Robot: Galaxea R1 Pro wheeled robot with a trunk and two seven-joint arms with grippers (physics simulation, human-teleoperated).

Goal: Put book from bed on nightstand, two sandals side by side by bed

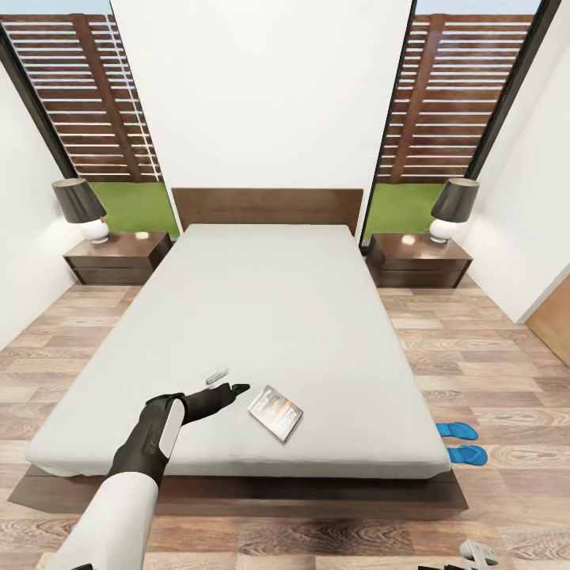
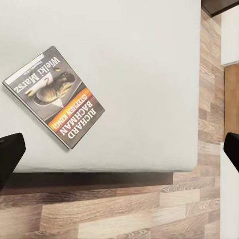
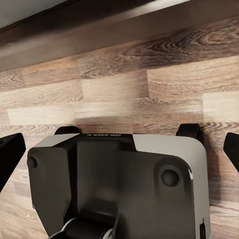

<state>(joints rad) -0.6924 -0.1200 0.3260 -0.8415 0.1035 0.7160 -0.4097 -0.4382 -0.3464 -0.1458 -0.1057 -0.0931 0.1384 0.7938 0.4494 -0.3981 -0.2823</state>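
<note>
Peeking past bed [image 1: 301,317]: sandals [image 1: 459,442].

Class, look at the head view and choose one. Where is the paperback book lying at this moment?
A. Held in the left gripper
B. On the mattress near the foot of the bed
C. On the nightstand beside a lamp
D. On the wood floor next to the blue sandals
B. The book lies flat on the pale mattress near the foot of the bed, with the open left gripper beside it, not touching it.
</note>
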